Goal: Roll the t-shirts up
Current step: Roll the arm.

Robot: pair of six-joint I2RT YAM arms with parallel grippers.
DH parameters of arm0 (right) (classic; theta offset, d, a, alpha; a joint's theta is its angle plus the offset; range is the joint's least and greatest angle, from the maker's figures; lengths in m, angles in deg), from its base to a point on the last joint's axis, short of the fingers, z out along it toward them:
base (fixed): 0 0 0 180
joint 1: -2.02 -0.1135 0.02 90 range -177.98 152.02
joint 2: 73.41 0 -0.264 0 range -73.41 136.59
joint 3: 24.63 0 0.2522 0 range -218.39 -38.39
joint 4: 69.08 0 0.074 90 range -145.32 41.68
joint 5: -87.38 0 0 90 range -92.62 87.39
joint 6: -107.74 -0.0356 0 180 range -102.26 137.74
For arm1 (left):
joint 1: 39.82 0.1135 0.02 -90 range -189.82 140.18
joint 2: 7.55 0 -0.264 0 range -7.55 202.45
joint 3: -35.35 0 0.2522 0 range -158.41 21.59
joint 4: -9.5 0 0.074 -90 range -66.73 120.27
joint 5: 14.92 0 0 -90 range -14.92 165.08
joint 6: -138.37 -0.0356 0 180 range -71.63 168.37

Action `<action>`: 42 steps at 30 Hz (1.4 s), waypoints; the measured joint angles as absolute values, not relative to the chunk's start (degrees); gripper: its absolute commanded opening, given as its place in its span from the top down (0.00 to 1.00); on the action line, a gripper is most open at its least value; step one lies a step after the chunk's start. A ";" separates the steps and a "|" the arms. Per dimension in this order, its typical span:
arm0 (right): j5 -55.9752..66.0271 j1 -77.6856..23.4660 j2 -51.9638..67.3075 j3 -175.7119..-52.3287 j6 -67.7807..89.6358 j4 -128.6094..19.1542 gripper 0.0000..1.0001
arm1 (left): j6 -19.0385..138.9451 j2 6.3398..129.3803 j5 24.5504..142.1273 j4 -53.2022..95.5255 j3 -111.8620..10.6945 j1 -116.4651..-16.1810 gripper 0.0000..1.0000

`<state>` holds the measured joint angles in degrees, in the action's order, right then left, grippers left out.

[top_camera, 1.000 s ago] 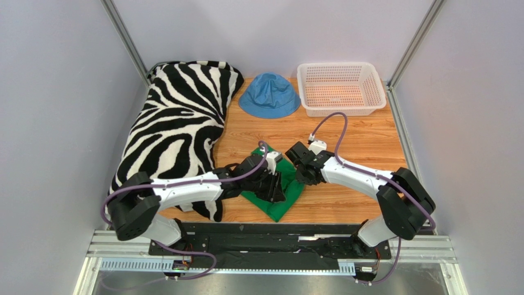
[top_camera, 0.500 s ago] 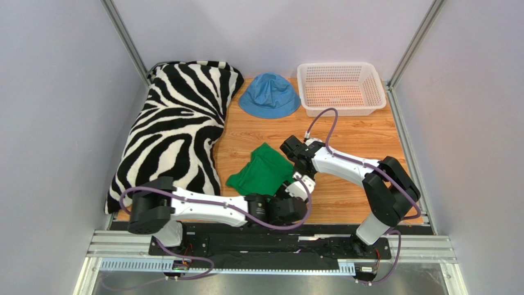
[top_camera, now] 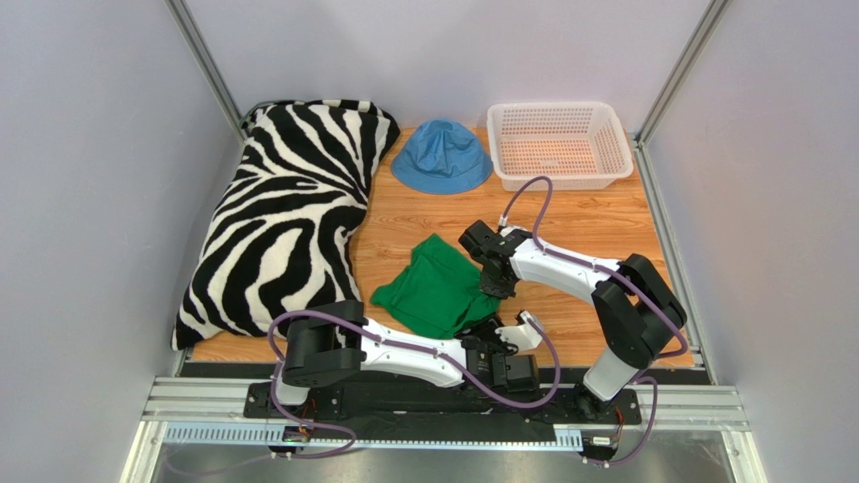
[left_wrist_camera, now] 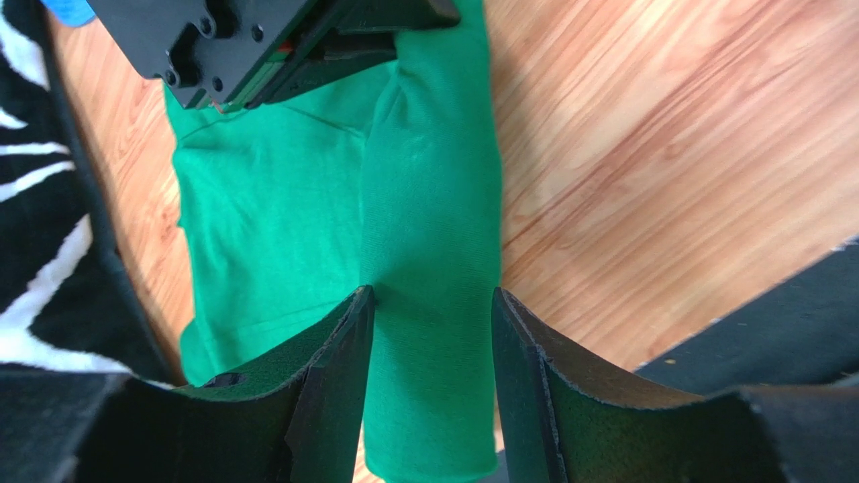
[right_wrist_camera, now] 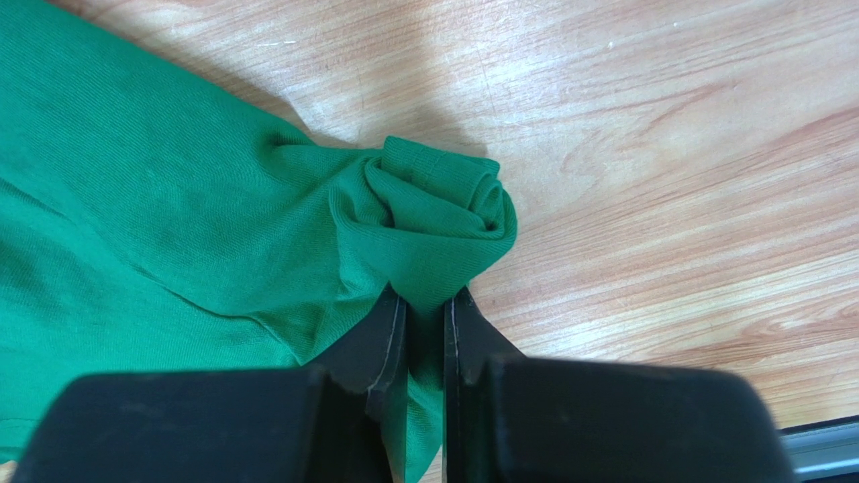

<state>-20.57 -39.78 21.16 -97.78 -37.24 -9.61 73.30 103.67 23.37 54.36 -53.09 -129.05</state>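
The green t-shirt [top_camera: 434,287] lies crumpled on the wooden table, in front of the arms. One edge is rolled into a band [left_wrist_camera: 434,231] that runs toward the near edge. My left gripper [top_camera: 482,332] is low at the shirt's near right corner. It [left_wrist_camera: 432,294] is open, with the band lying between its fingers. My right gripper [top_camera: 499,287] is at the shirt's right edge. In its wrist view it [right_wrist_camera: 425,295] is shut on a bunched fold of the t-shirt [right_wrist_camera: 444,216]. Its black body [left_wrist_camera: 252,40] shows at the top of the left wrist view.
A zebra-striped pillow [top_camera: 287,221] fills the left side and stops just short of the shirt's left edge. A blue bucket hat [top_camera: 441,156] and a white basket [top_camera: 560,144] stand at the back. Bare wood [top_camera: 595,226] lies to the right, and a metal rail [top_camera: 444,403] runs along the near edge.
My left gripper has turned sharply, almost on the spot, and its jaws have widened. The shirt has bunched up toward the back left. My right gripper has kept its hold.
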 measured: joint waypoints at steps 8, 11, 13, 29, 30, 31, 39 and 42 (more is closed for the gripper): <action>-20.53 -39.78 21.22 -97.80 -37.24 -9.61 1.00 | 73.83 107.54 22.44 58.20 -54.92 -129.03 0.47; -20.50 -39.78 21.22 -97.80 -37.26 -9.59 1.00 | 74.20 108.55 22.54 58.58 -54.92 -129.03 0.50; -20.48 -39.78 21.22 -97.80 -37.26 -9.61 1.00 | 74.55 108.59 22.68 58.62 -54.92 -128.99 0.58; -20.00 -39.78 14.14 -92.56 -36.45 -12.56 0.31 | 75.38 96.29 35.99 48.81 -42.90 -122.91 0.99; -20.07 -39.78 12.19 -91.53 -36.30 -13.11 0.27 | 75.49 94.67 37.95 47.84 -41.68 -122.10 0.99; -20.26 -39.78 10.38 -90.77 -36.23 -13.46 0.27 | 75.53 93.42 39.42 47.12 -40.81 -121.38 0.99; -22.91 -39.78 -9.51 -82.42 -36.34 -20.19 0.30 | 78.26 85.14 57.82 38.84 -33.11 -112.20 1.00; -23.54 -39.72 -15.72 -77.22 -36.89 -22.85 0.30 | 79.97 83.70 64.01 36.19 -31.47 -109.43 1.00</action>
